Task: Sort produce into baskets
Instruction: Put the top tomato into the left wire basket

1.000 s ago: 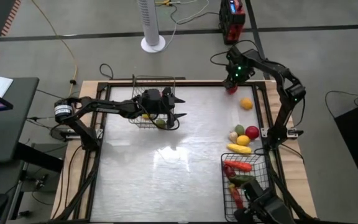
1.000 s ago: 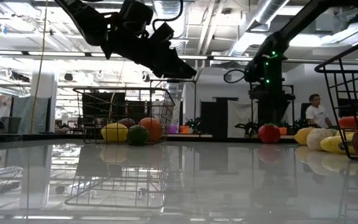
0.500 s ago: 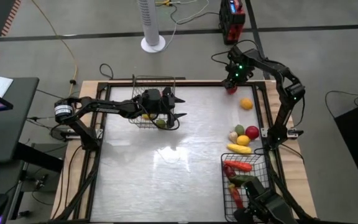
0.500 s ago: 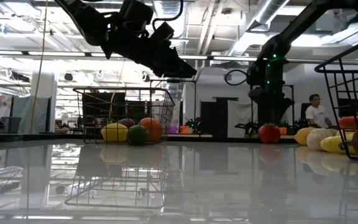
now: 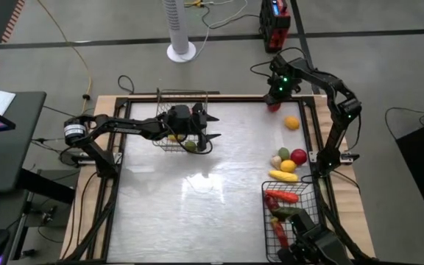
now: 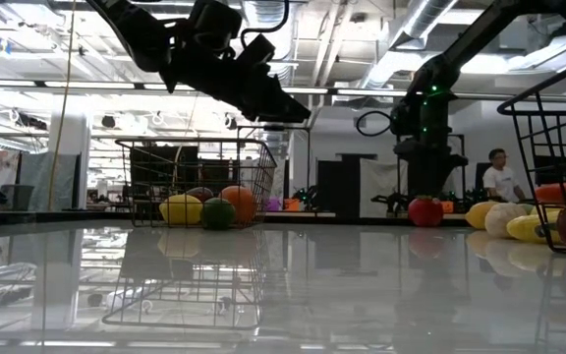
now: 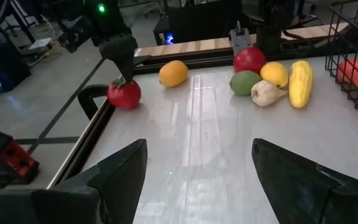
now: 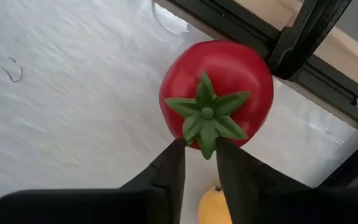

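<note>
The right claw [image 8: 199,163] sits right over the red tomato [image 8: 216,88] at the worktop's [image 5: 197,206] far corner, well away from the silver basket [image 5: 182,99]. Its fingers look nearly together, maybe pinching the green stem. Squeeze firmly, then lift straight up. The left claw [image 7: 197,165] waits above that basket, fingers apart.

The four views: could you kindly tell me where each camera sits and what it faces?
High: overhead, straight down; left arm and right arm show.
Low: tabletop height, level across; both enter from above.
Left wrist: behind the open left hand, facing the tomato.
Right wrist: above that tomato, looking down; right hand shows.
All share the tomato.
</note>
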You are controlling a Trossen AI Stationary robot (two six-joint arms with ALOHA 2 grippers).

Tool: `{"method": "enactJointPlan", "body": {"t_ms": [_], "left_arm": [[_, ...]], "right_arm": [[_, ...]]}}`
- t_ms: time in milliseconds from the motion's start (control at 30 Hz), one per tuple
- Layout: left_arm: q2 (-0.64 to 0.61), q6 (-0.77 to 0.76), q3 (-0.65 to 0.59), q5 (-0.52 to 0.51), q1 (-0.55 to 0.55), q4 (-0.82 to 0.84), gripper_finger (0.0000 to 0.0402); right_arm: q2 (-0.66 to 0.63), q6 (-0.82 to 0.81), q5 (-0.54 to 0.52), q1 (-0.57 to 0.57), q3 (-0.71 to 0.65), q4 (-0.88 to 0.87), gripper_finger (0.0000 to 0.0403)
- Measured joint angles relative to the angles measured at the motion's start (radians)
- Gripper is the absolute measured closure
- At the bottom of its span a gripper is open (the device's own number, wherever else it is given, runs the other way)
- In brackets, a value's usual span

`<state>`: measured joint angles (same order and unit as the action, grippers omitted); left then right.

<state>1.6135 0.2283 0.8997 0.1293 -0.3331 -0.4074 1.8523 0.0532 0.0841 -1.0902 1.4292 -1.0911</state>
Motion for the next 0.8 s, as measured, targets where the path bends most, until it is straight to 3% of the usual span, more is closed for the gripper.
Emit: {"method": "enactJointPlan", "body": {"t_ms": [267, 533, 800], "left_arm": [[-0.023, 0.005, 0.000, -0.011, 0.000, 0.014, 0.0123], [-0.030, 0.005, 0.000, -0.010, 0.000, 0.018, 0.0123], [-0.030, 0.004, 0.000, -0.010, 0.000, 0.022, 0.0123]], "right_arm": [[0.000, -0.007, 0.000, -0.006, 0.000, -0.010, 0.0319], [0.000, -0.019, 0.000, -0.006, 0.000, -0.023, 0.0386], [0.000, -0.021, -0.001, 0.001, 0.000, -0.023, 0.0384]]}}
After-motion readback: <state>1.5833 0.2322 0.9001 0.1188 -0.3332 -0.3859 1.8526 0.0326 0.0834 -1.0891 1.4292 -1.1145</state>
